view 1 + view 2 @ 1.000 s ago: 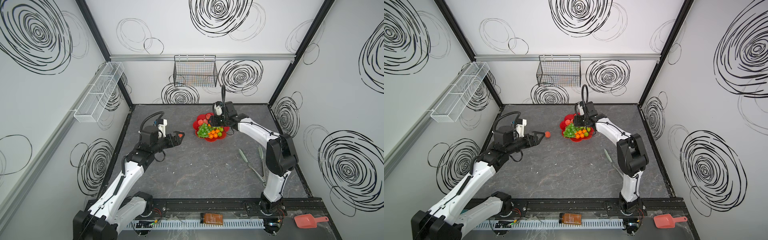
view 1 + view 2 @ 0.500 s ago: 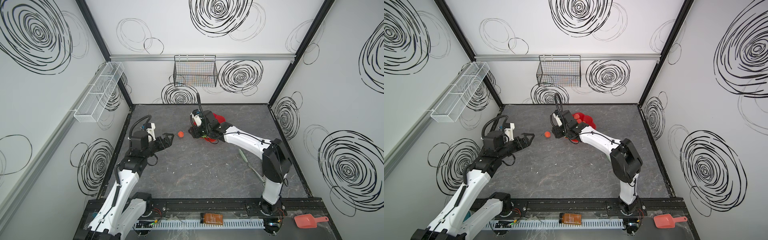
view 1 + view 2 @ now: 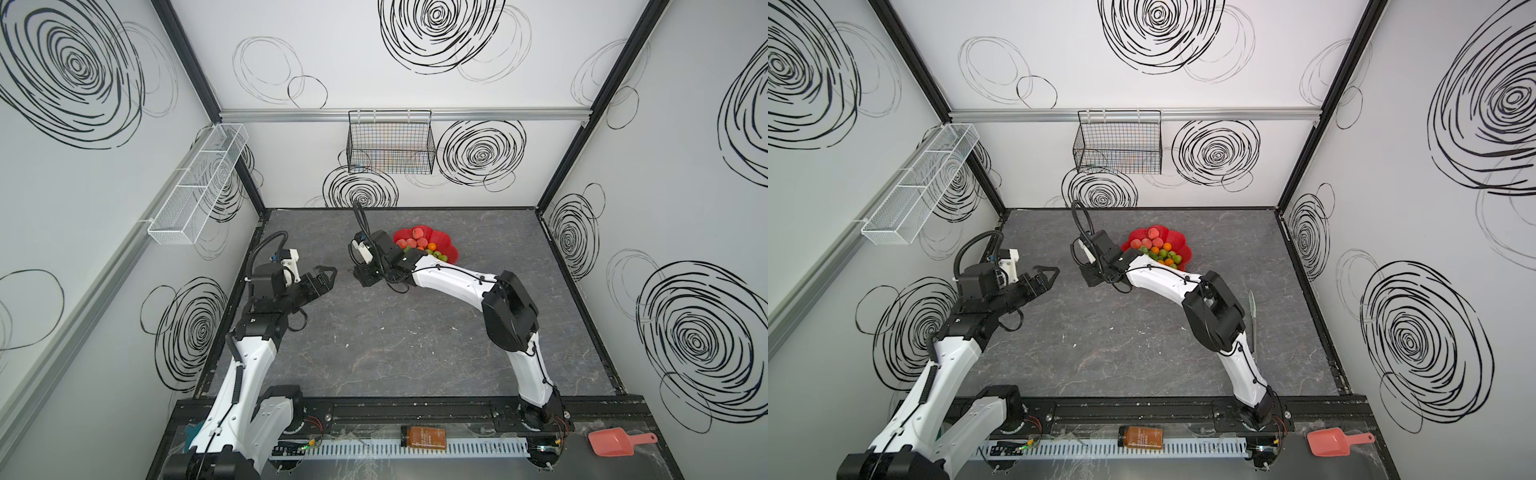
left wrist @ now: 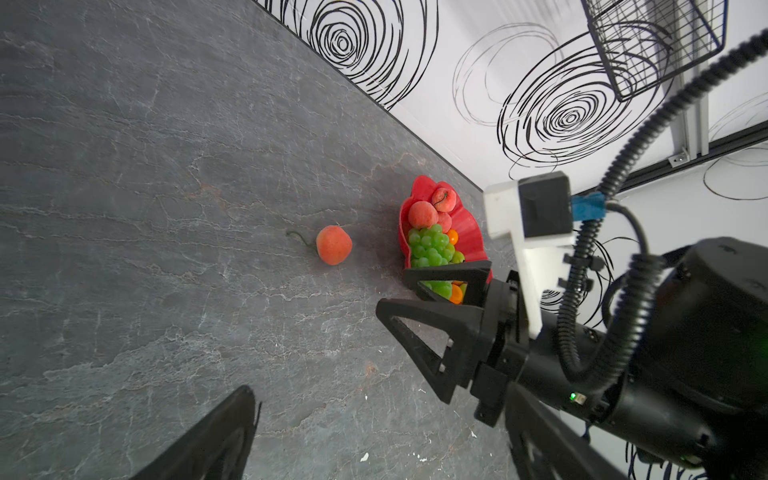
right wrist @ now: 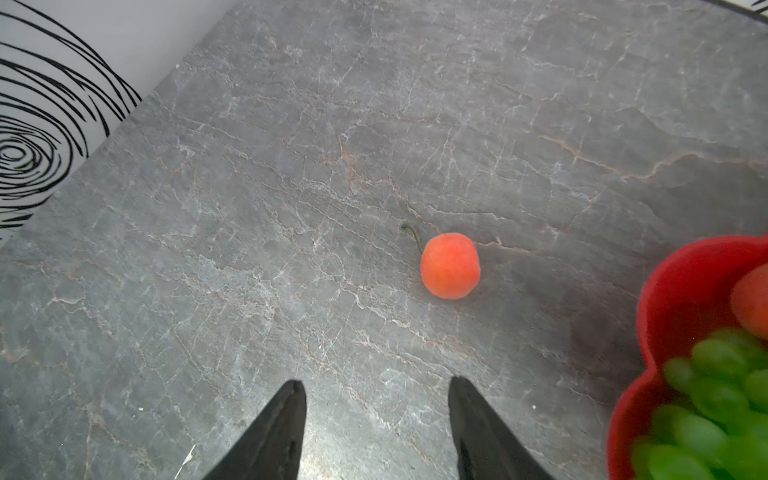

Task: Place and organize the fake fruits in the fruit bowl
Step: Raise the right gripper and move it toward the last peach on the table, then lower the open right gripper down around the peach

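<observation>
One peach (image 5: 450, 266) lies loose on the grey worktop (image 5: 249, 208), near the red fruit bowl (image 5: 681, 274) but not touching it. The bowl sits just above the middle of both top views. The right gripper (image 5: 376, 388) hovers short of the peach, its fingers parted and empty. The left gripper (image 3: 328, 277), centre left in a top view, is spread wide and holds nothing. The peach lines up nearer one finger than the gap, so a straight descent could clip it and roll it away. With grapes (image 4: 430, 249) crowding the bowl, a dropped peach might bounce out.

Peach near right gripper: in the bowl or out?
Out. The peach lies on the table, clear of the fruit bowl rim.
</observation>
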Controlling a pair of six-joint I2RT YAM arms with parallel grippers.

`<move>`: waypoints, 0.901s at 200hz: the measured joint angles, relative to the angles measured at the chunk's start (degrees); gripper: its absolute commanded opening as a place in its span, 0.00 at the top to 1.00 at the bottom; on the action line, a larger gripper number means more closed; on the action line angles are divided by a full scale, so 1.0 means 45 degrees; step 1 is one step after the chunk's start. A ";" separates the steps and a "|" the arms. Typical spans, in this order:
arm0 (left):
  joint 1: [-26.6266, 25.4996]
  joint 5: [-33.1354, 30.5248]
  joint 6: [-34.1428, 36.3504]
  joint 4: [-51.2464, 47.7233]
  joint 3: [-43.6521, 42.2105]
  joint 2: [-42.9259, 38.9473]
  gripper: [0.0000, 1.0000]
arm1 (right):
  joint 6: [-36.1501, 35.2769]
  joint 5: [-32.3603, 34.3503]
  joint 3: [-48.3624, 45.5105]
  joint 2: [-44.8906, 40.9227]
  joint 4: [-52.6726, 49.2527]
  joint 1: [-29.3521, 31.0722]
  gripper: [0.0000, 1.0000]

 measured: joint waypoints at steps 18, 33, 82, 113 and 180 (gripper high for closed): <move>0.0151 0.0189 0.0000 0.0155 -0.0058 0.0199 0.04 | -0.0039 0.0010 0.1059 0.0763 -0.0423 0.0034 0.41; 0.0272 0.0335 0.0000 0.0272 -0.0068 0.0350 0.04 | -0.0044 0.0049 0.2084 0.1447 -0.0869 0.0087 0.41; 0.0661 0.0627 0.0000 0.0510 -0.0073 0.0627 0.04 | -0.0083 0.0447 0.4493 0.3201 -0.1972 0.0141 0.41; 0.0680 0.0733 0.0000 0.0690 -0.0083 0.0724 0.04 | -0.0073 0.0981 0.4571 0.3449 -0.2123 0.0136 0.41; -0.0301 0.0520 0.0287 0.0724 -0.0073 0.1321 0.04 | 0.0039 0.1496 0.6358 0.4571 -0.2113 -0.0049 0.34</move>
